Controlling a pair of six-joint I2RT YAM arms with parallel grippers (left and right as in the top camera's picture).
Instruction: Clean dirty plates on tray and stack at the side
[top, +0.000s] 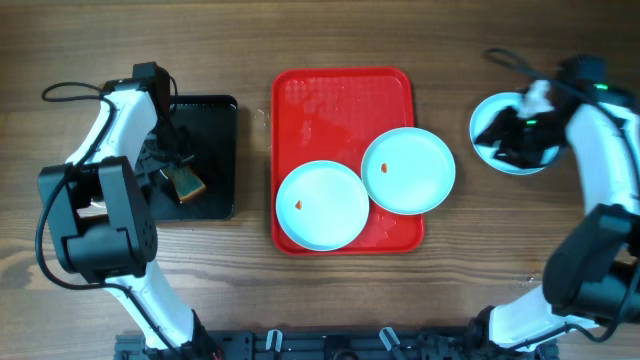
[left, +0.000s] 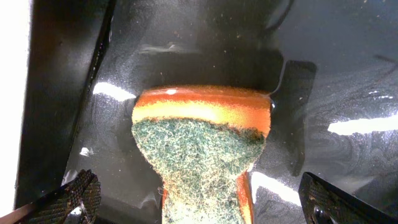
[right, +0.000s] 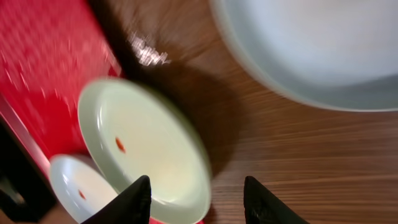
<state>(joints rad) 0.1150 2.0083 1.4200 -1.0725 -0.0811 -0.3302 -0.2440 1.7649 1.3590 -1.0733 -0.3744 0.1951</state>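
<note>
The red tray (top: 340, 90) lies mid-table with two pale-blue plates on it. The front-left plate (top: 322, 205) and the right plate (top: 408, 170) each carry a small orange spot. The right plate overlaps the tray's right rim. A third plate (top: 500, 160) sits on the wood at the far right, and my right gripper (top: 497, 135) hovers over it, open and empty. In the right wrist view this plate (right: 323, 43) is at the top right, the spotted plates (right: 143, 149) (right: 78, 183) lower left. My left gripper (left: 202, 199) is open, its jaws either side of an orange-and-green sponge (left: 199, 149).
A black tray (top: 215, 120) stands left of the red tray and holds the sponge (top: 188, 184) under my left arm. Bare wood lies between the red tray and the far-right plate. Cables run along both arms.
</note>
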